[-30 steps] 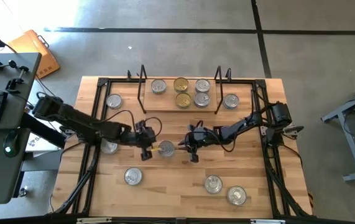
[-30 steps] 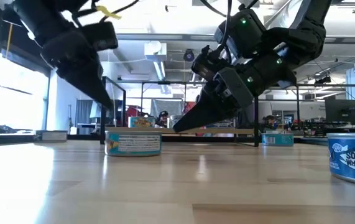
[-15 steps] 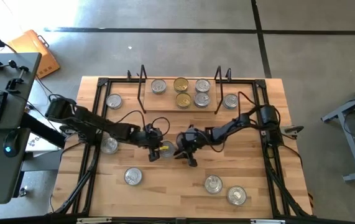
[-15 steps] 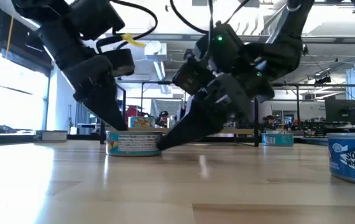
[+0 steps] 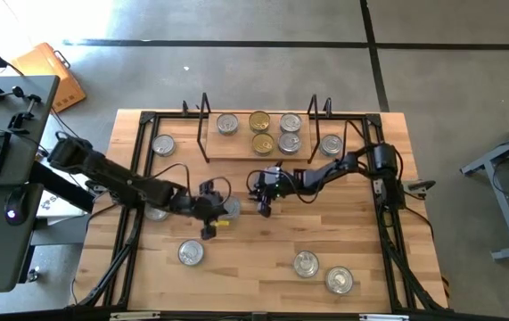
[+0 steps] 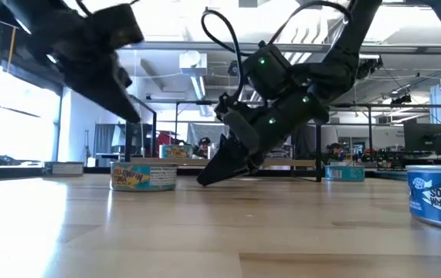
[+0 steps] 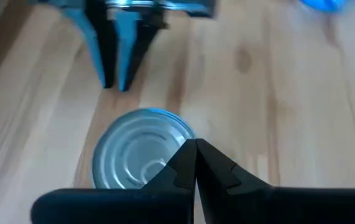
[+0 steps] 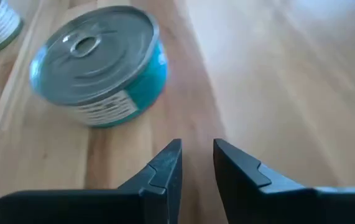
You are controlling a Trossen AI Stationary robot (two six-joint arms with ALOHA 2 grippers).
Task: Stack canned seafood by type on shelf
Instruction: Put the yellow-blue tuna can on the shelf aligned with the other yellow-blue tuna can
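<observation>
One camera is looking straight down from well above the light wooden bench (image 5: 263,259). Another is sitting at bench-top level, facing across it into the room. Each wrist camera is peering closely down past its own dark fingers; all four are sharing the bench's middle.

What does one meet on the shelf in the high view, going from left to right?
On the shelf: a silver-topped tin → two gold-topped tins, one behind the other → two silver-topped tins, likewise one behind the other.
</observation>
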